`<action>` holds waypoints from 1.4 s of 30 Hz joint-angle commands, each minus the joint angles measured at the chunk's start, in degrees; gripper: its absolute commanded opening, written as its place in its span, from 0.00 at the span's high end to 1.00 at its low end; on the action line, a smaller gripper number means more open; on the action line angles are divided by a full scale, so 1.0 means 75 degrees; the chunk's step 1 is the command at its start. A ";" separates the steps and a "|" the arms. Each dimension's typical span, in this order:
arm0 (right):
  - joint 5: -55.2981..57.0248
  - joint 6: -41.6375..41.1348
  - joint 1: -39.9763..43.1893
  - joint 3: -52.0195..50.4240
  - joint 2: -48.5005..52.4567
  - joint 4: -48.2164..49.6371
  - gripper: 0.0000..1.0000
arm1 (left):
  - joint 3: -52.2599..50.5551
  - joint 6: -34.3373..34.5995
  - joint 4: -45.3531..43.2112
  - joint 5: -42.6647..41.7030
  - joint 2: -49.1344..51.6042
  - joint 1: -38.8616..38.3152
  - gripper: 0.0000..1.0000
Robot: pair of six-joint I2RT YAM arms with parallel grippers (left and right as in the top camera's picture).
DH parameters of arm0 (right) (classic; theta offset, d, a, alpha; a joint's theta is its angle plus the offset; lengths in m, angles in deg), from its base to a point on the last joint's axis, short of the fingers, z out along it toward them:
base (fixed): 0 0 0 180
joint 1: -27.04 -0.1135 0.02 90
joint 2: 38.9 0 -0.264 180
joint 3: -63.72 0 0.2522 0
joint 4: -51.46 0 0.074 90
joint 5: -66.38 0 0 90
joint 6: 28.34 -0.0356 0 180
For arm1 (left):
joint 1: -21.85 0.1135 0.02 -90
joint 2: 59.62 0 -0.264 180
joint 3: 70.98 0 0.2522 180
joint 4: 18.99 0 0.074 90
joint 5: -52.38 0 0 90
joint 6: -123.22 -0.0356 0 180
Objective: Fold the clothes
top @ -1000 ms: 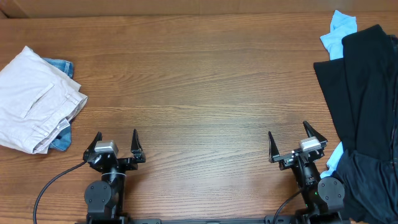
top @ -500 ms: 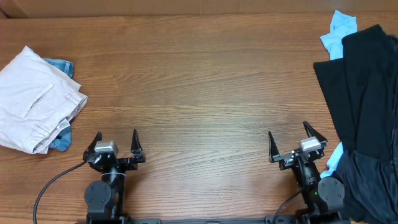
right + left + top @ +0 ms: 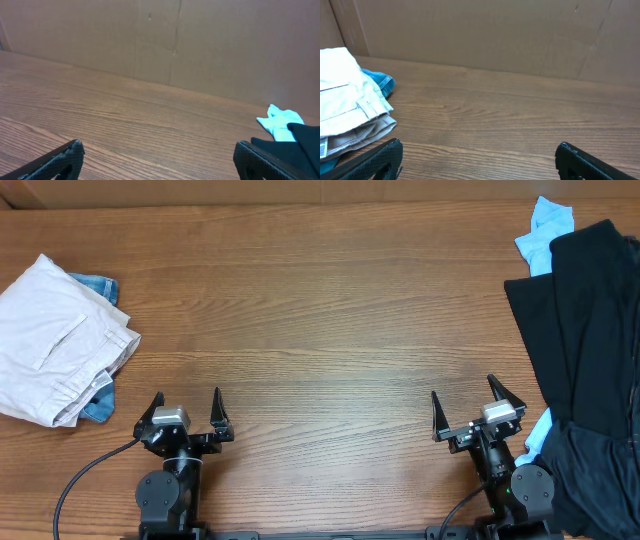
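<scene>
A pile of black clothes lies at the table's right edge, spread flat at the back and bunched near the front corner. No lettering shows on it. My right gripper stands open just left of the pile, near the front edge, with nothing between its fingers. In the right wrist view a corner of the black cloth shows at far right. My left gripper is open and empty at the front left, seen wide apart over bare wood in the left wrist view.
A folded white pair of trousers lies on blue denim at the left edge, also in the left wrist view. A light blue garment pokes out behind the black pile. A cardboard wall backs the wooden table.
</scene>
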 commanded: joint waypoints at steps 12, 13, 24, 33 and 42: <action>0.0015 -0.0035 0.0000 -0.0079 -0.0064 0.0041 0.00 | -0.0032 -0.0090 -0.0015 -0.0061 -0.0067 0.0052 0.00; 0.0012 -0.0035 0.0000 -0.0079 -0.0064 0.0047 0.00 | -0.0032 -0.0090 -0.0015 -0.0064 -0.0067 0.0052 0.00; 0.0012 -0.0038 0.0000 -0.0079 -0.0064 0.0038 0.00 | -0.0032 -0.0079 -0.0175 -0.0119 -0.0067 0.0052 0.00; 0.0842 -0.1107 0.0009 -0.0038 -0.0064 0.0006 0.00 | -0.0032 0.0137 -0.0134 -0.0350 -0.0067 0.0052 0.00; 0.2145 -0.1276 0.0009 0.1122 0.0146 -0.1134 0.00 | 0.0758 0.0458 0.0522 -0.0516 -0.0067 0.0052 0.00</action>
